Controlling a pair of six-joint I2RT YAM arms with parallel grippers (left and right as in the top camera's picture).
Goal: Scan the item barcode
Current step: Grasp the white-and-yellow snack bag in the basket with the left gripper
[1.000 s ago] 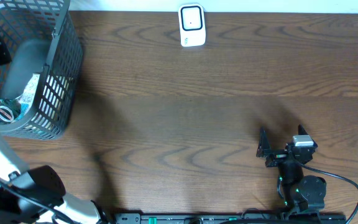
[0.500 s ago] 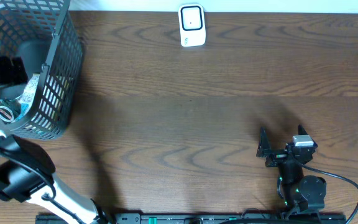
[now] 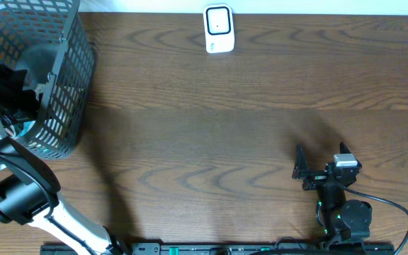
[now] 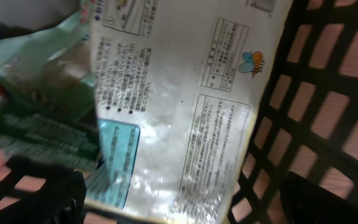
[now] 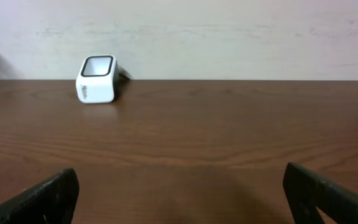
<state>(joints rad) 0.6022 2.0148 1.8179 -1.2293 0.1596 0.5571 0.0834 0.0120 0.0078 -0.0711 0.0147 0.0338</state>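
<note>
Silvery-white plastic fills the left wrist view: a printed packet lying in the black mesh basket, right under our left jaws. They stand wide open with a dark finger in each lower corner, closed on nothing. We cannot tell whether they touch the packet. A green wrapper lies partly tucked beside it. The face turned up shows blocks of small print and a little bee mark, but we cannot make out a barcode on it.

Our right jaws are also spread wide and empty. They hang well above the desk at its near right, well apart from everything else.

We judge the task to be at its very start. The item is not yet gripped and remains inside the basket at the far left. The white scanner sits at the far edge, well apart from the basket, with its window facing up. What is left is closing on the packet, lifting it clear of the mesh, carrying it across and turning its code to the window.

The desk is dark brown wood with a strong grain and carries only the basket and scanner. Behind it runs a plain pale wall.
</note>
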